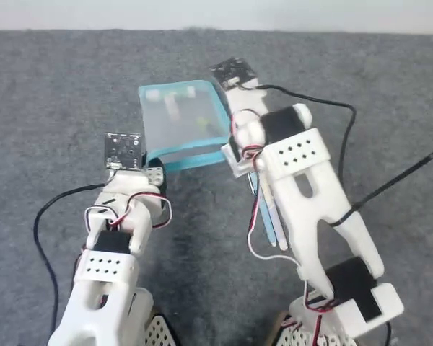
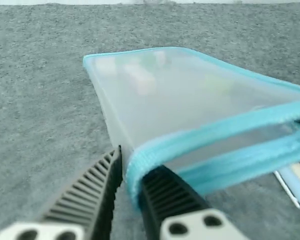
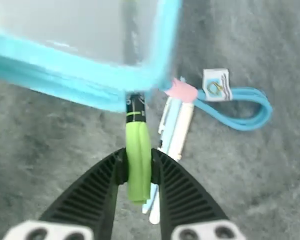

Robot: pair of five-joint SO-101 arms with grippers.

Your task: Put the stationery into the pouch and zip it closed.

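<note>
A translucent pouch [image 1: 179, 119] with a teal zip edge lies mid-table, mouth toward the arms. My left gripper [image 2: 127, 167] is shut on the teal rim at the pouch's [image 2: 190, 95] near-left corner, holding the mouth up. My right gripper [image 3: 138, 159] is shut on a green pen [image 3: 138, 170], whose black tip touches the mouth's teal rim at the right corner of the pouch [image 3: 65, 30]. White and light-blue pens [image 3: 174, 131] lie on the mat beside that corner. Pale and greenish items show blurred through the pouch wall [image 1: 200, 121].
A pink zip pull [image 3: 182, 91] with a blue loop strap and tag [image 3: 240, 107] lies by the pouch's corner. The loose pens [image 1: 270, 213] sit under the right arm. Grey mat [image 1: 50, 94] spreads around; black cables trail from both arms.
</note>
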